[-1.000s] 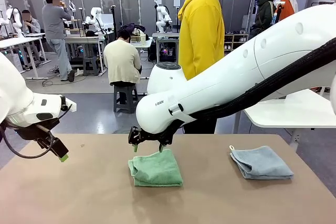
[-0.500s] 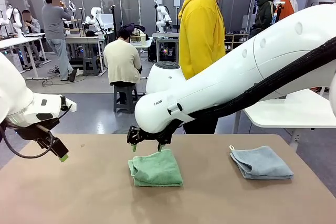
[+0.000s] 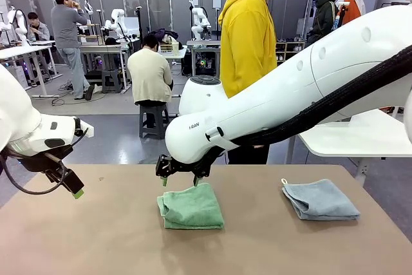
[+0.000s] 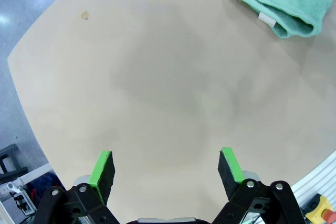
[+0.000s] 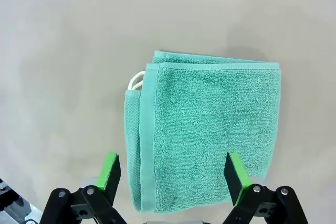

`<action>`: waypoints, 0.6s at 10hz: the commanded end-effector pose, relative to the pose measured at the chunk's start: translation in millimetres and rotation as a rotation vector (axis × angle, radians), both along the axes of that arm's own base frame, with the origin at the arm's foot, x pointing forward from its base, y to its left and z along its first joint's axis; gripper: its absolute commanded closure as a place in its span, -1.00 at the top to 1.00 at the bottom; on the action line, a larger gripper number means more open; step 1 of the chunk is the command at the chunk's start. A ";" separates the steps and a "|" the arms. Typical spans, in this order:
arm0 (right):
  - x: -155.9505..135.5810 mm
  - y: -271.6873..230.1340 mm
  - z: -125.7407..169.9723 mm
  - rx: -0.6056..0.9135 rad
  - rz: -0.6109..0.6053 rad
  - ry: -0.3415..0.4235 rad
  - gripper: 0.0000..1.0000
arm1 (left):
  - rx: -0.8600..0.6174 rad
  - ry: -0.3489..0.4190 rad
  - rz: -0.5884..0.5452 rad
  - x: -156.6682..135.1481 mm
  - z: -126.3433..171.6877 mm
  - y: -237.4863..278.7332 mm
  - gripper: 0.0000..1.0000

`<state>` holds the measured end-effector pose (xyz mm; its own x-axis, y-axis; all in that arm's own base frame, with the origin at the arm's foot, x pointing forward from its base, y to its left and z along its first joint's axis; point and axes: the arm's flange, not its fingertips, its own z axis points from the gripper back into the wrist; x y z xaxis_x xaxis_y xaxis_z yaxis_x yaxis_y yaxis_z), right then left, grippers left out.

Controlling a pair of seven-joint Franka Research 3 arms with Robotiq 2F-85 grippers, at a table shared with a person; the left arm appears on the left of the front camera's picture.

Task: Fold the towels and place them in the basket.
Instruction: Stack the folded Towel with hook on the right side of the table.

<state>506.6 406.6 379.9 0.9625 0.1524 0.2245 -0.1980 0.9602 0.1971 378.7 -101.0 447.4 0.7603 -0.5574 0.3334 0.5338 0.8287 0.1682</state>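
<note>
Our right gripper [image 3: 179, 179] hangs open over the folded green towel [image 3: 191, 207] mid-tabletop; our left gripper [image 4: 166, 167] is open too. The grey towel [image 3: 320, 199], folded, lies near the right edge, neither basketed.

text: "FRAN" — partly readable | on: white right arm [image 3: 212, 130] casing — front view | other text: none legible
</note>
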 end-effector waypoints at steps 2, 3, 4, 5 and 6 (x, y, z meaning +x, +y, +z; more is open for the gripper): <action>0.2 1.9 -0.2 -0.004 -0.008 -0.001 1.00 | 0.008 -0.004 0.005 -0.5 0.5 -0.9 1.00; 0.2 1.9 -0.2 -0.004 -0.008 -0.001 1.00 | 0.008 -0.004 0.005 -0.5 0.5 -0.9 1.00; 0.2 1.9 -0.2 -0.004 -0.008 -0.001 1.00 | 0.008 -0.004 0.005 -0.5 0.5 -0.9 1.00; 0.2 1.9 -0.2 -0.004 -0.008 -0.001 1.00 | 0.008 -0.004 0.005 -0.5 0.5 -0.9 1.00; 0.2 1.9 -0.2 -0.004 -0.008 -0.001 1.00 | 0.008 -0.004 0.005 -0.5 0.5 -0.9 1.00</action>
